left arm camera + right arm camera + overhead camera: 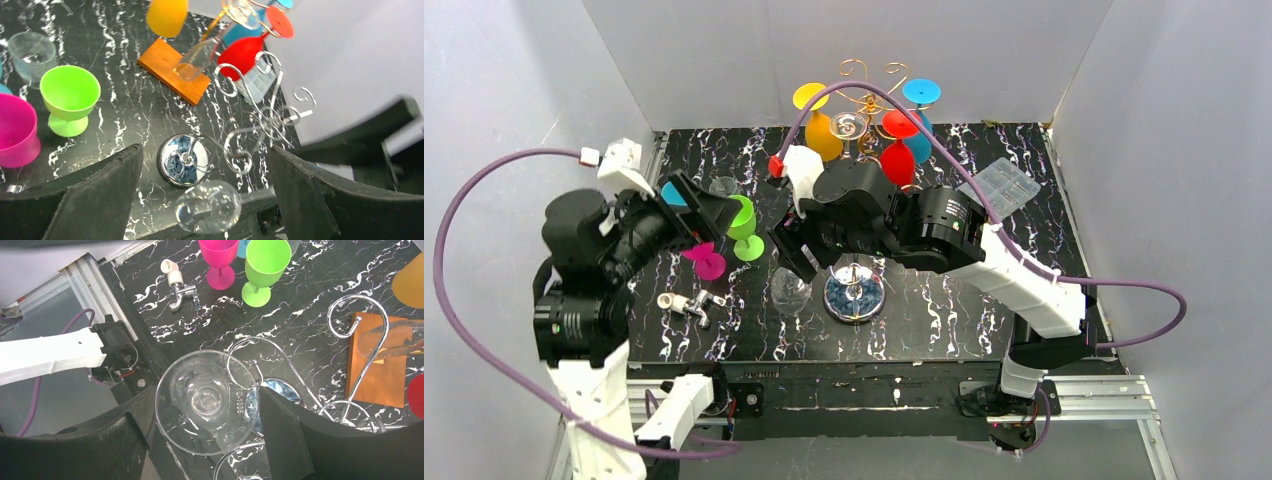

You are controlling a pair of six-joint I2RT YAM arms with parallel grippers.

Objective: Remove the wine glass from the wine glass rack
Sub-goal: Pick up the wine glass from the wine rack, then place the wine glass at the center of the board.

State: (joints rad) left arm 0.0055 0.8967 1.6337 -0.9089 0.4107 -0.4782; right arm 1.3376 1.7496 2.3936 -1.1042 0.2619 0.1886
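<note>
The wine glass rack is a wire tree with curled arms on a shiny round base. A clear wine glass hangs bowl down to the left of the base. My right gripper is around the glass's upper part. In the right wrist view its round foot fills the gap between my right gripper's fingers, and both fingers meet its rim. Chrome curls pass close beside the foot. My left gripper stands open further left, with nothing in it. Its own view shows the bowl well beyond the left gripper.
Yellow, red and blue glasses hang on the rack's far side. A green glass, a pink glass and a small tap fitting stand at the left. There is an orange block behind the rack and a clear box at the back right.
</note>
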